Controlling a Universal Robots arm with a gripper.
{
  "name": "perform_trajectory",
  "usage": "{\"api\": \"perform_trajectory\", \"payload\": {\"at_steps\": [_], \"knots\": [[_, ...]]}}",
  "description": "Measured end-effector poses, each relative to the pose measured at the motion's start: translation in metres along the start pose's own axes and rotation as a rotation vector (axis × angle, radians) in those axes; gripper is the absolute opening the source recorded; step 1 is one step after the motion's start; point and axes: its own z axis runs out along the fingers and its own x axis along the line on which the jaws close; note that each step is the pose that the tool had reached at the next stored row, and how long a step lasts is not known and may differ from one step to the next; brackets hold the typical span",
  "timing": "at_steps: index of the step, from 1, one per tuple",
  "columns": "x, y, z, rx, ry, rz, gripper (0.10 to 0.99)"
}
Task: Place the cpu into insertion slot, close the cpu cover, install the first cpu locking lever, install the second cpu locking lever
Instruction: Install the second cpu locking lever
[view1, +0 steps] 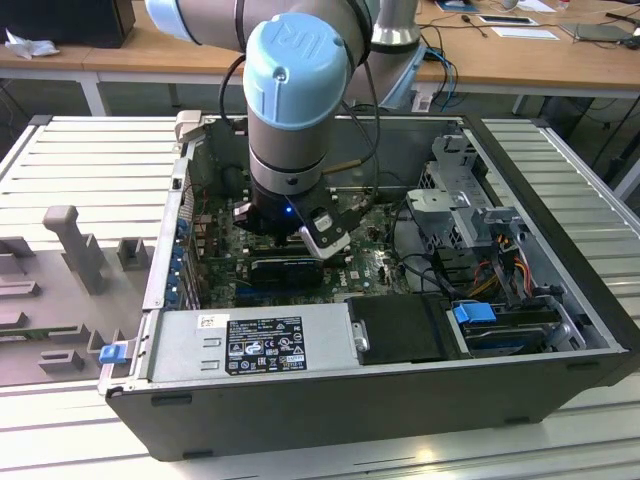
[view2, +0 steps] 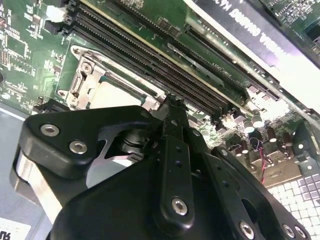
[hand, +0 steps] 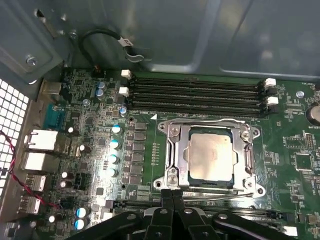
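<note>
The cpu (hand: 210, 155), flat with a pale beige metal face, sits in the insertion slot (hand: 172, 131); the grey cpu cover (hand: 244, 165) frames it, apparently lowered. Gripper (hand: 172, 196) at the socket's 6 o'clock edge: black fingers (hand: 164, 210) pressed together, holding nothing

The exterior view looks steeply down from the open computer case's (view1: 560, 300) 6 o'clock side. Both wrist views sit close above the motherboard (hand: 290, 145), sharing the insertion slot (hand: 210, 156) and memory slots (hand: 197, 95).
</note>
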Motion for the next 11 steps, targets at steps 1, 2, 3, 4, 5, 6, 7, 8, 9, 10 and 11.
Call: {"api": "perform_trajectory", "payload": {"at_steps": [1, 2, 3, 4, 5, 6, 7, 8, 9, 10, 11], "knots": [[0.0012, -0.0003, 0.0011, -0.001, -0.0001, 0.0, 0.106], [0.0033, -0.0006, 0.0023, -0.003, -0.0001, 0.0, 0.106], [0.0045, -0.0008, 0.0034, -0.004, -0.0002, 0.0, 0.106], [0.0055, -0.0015, 0.0053, -0.006, -0.0003, 0.0, 0.106], [0.0058, -0.0021, 0.0071, -0.009, -0.0003, 0.0, 0.106], [0.006, -0.0029, 0.0094, -0.013, -0.0007, 0.0, 0.106], [0.006, -0.0031, 0.01, -0.016, -0.0008, 0.0, 0.106], [0.006, -0.0033, 0.0109, -0.02, -0.0011, 0.0, 0.106], [0.0059, -0.0036, 0.0119, -0.023, -0.0013, 0.0, 0.106], [0.0059, -0.0039, 0.0127, -0.026, -0.0014, -0.001, 0.106], [0.0059, -0.0043, 0.0138, -0.03, -0.0015, -0.001, 0.106]]}}
